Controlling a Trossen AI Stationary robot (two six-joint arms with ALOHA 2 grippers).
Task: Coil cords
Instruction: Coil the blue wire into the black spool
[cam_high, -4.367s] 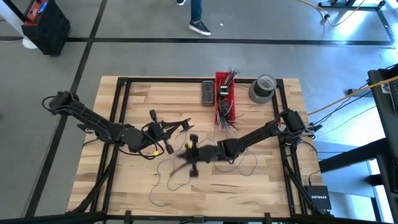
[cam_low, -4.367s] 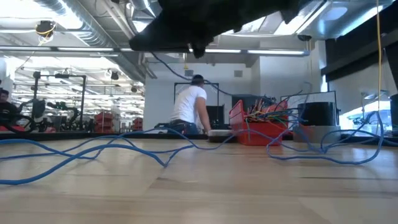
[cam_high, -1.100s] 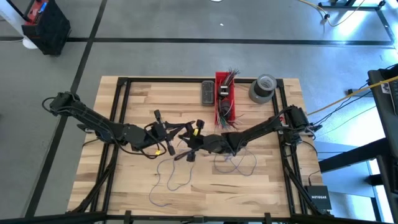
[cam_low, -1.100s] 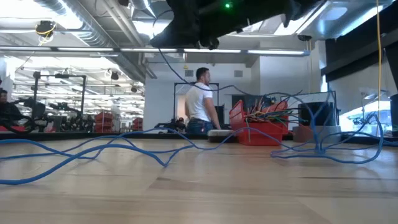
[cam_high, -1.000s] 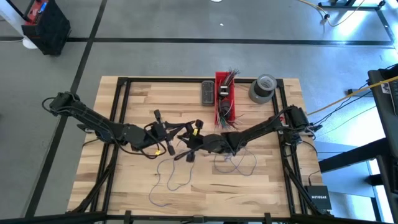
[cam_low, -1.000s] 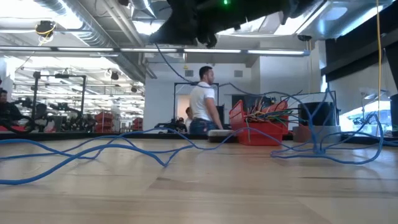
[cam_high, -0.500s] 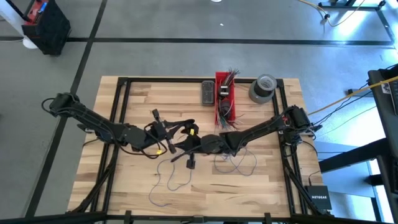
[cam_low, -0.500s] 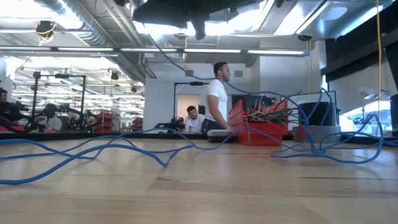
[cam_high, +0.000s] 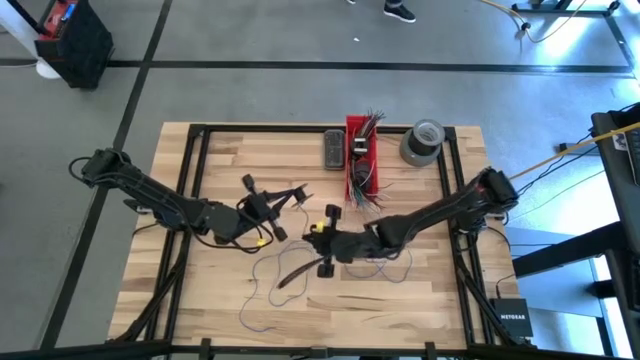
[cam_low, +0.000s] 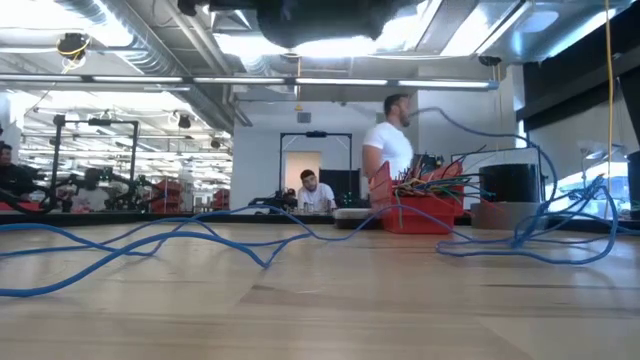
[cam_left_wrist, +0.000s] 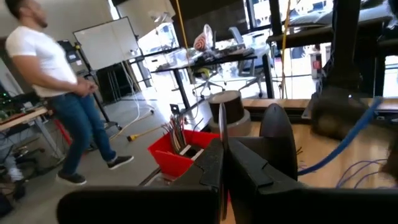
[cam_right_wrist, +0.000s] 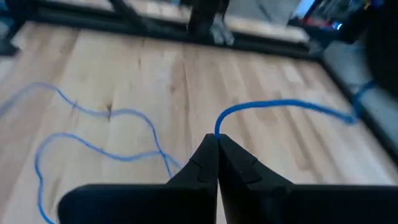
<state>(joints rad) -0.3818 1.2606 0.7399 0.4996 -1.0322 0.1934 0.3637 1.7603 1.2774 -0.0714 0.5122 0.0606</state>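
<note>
Pinching blue cord (cam_right_wrist: 273, 106) in right pincer (cam_right_wrist: 216, 144), clamped tight mid-surface (cam_high: 420, 300), likely lifting slack for looping. Rest of cords (cam_high: 270, 290) sprawled loose below. Left pincer (cam_high: 296, 192) closed, apparently empty, hovering nearby.

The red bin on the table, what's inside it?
The red plastic bin holds a bunch of short multicoloured wire ends sticking out. Whatever lies beneath them at the bottom is covered.
</note>
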